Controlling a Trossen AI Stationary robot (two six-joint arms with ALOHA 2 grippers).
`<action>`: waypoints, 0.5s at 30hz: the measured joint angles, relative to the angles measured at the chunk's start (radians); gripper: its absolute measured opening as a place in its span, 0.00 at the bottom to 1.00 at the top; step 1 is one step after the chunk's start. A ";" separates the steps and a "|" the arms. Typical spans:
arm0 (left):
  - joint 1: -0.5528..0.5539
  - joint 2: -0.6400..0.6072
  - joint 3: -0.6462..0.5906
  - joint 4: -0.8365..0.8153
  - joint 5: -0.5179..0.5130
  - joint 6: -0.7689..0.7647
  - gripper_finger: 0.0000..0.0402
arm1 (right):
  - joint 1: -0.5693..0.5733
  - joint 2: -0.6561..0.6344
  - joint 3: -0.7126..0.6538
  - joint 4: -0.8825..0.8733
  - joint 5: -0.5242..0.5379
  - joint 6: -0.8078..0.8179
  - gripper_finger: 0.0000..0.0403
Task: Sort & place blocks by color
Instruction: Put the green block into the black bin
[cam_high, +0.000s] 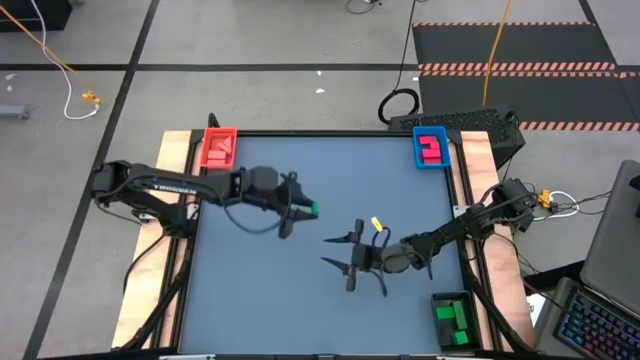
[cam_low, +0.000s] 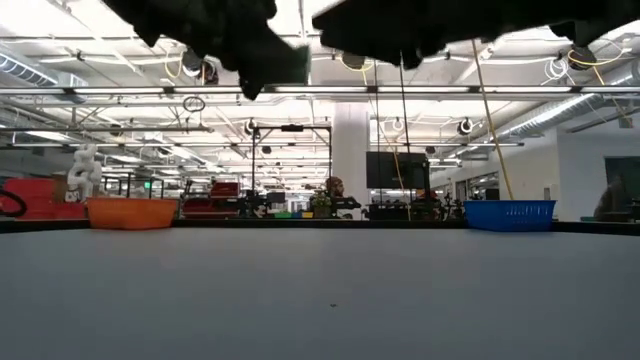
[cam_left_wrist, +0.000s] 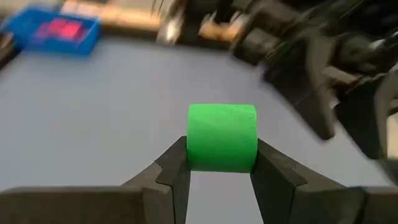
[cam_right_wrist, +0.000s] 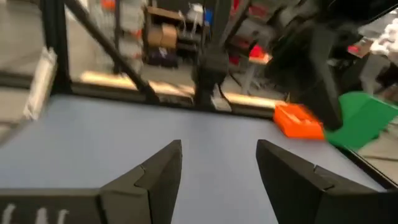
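One green block (cam_left_wrist: 222, 137) sits between the fingers of my left gripper (cam_left_wrist: 221, 163), which hovers over the table's middle (cam_high: 309, 209). The right wrist view shows the same block (cam_right_wrist: 364, 118) farther off. My right gripper (cam_high: 336, 252) is open and holds nothing; it hangs above the table just right of and nearer than the left one, fingers spread (cam_right_wrist: 217, 168). Salmon-red blocks lie in the red tray (cam_high: 218, 148), pink blocks in the blue tray (cam_high: 431, 148), and green blocks in the dark tray (cam_high: 455, 318). My left gripper pinches the green block by two opposite side faces (cam_left_wrist: 189, 149), one finger on each. The fingers (cam_left_wrist: 171, 168) reach only partway along the block; its far end sticks out past them. The block is lifted clear of the table.
A tiny yellow piece (cam_high: 377, 224) is fixed to a cable on my right gripper. The red tray sits at the far left corner, the blue tray at the far right corner, the dark tray at the near right corner. Wooden rails (cam_high: 176, 150) edge the table's sides.
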 joint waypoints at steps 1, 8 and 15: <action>-0.023 0.009 -0.016 0.072 -0.004 -0.006 0.33 | -0.001 0.000 0.000 0.029 -0.014 -0.002 0.50; -0.139 0.028 -0.131 0.362 -0.034 -0.013 0.33 | -0.001 0.000 0.000 0.180 -0.012 -0.071 0.50; -0.183 0.029 -0.184 0.418 -0.061 -0.032 0.33 | 0.026 0.000 0.000 0.186 -0.064 -0.311 0.52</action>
